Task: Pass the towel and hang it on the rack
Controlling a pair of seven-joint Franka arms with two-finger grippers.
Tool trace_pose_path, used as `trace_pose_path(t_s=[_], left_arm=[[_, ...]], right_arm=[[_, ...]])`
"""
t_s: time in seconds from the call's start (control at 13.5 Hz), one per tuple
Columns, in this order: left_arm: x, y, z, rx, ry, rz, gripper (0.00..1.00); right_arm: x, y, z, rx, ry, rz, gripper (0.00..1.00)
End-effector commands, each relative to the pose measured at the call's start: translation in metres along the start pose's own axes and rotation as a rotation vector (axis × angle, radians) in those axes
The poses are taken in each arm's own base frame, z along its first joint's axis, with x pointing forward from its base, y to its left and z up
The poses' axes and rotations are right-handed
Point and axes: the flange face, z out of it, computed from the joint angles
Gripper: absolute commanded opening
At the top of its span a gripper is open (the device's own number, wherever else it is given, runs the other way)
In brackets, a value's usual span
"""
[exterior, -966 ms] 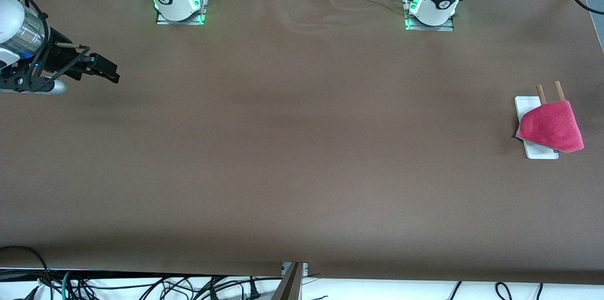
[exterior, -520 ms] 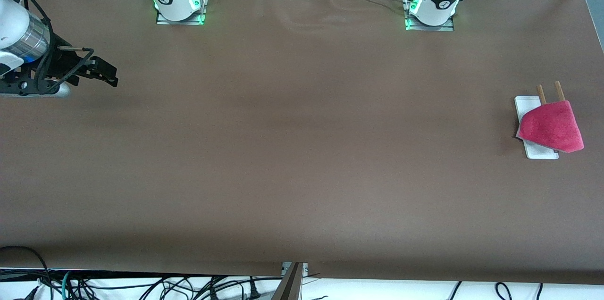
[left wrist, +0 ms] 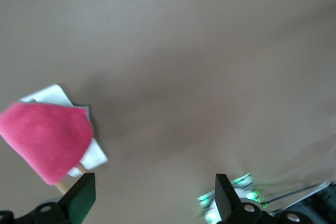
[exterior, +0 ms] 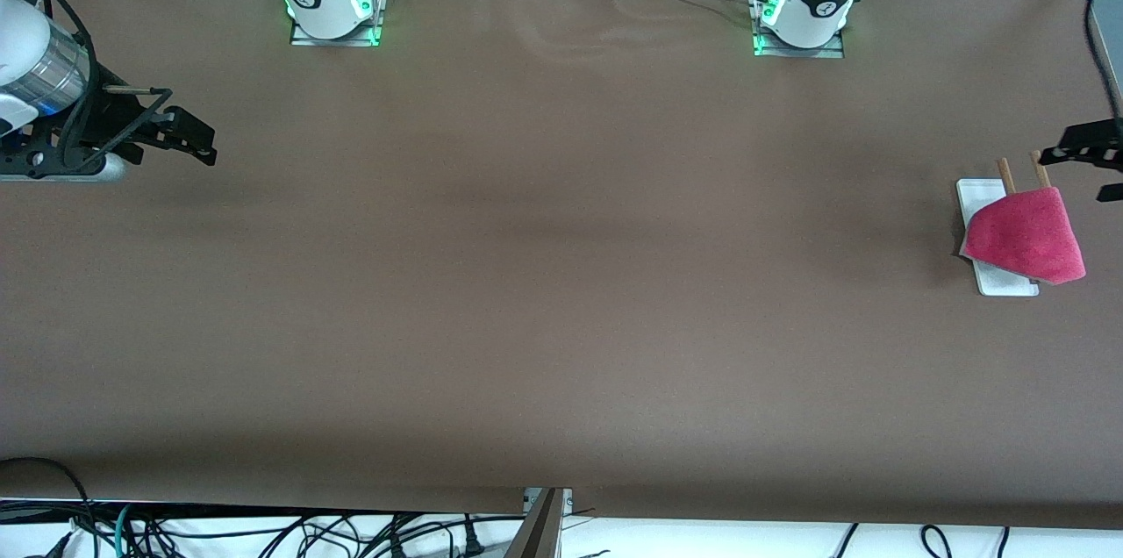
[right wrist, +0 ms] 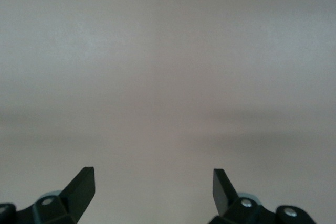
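The pink-red towel [exterior: 1025, 235] hangs draped over the rack [exterior: 978, 194], covering most of its white base and two wooden rods [exterior: 1005, 175], at the left arm's end of the table. My left gripper [exterior: 1083, 168] is open and empty, in the air beside the rods' bare tips at the table's edge. In the left wrist view the towel [left wrist: 47, 140] and the rack base [left wrist: 94, 156] lie off to one side of the open left gripper [left wrist: 155, 198]. My right gripper [exterior: 197, 139] is open and empty over the right arm's end of the table; in its own view [right wrist: 154, 190] only bare table shows.
The brown table cover [exterior: 561, 277] stretches between the two grippers. The two arm bases [exterior: 333, 5] [exterior: 803, 14] with green lights stand along the table edge farthest from the front camera. Cables hang below the table's near edge.
My left gripper has come into the front view at the table's edge beside the rack's rod tips. My right gripper has stayed almost still. The towel and rack have not moved.
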Motion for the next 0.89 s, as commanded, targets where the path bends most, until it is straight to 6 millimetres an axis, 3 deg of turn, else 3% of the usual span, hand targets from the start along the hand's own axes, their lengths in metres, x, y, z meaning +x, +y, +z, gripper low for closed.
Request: trace_pose_path(t_s=[0.0,0.15,0.37,0.82], left_arm=[[-0.008,0.062,0.013,0.045,0.051,-0.186,1.0],[-0.012,0.101,0.02,0.069,0.104,-0.302,1.0],[-0.006,0.141,0.025,0.217,0.147,-0.359,1.0],[-0.005,0.133,0.018,0.163,0.221,-0.37,1.0]], right_arm=[[0.007,-0.014,-0.005,-0.009,0.015,-0.03,0.99],[0.004,-0.032,-0.006,-0.021,0.012,-0.035,0.99],[0.004,-0.031,-0.004,-0.022,0.006,-0.025,0.99],[0.004,-0.029,-0.001,-0.023,-0.001,-0.025,0.99]])
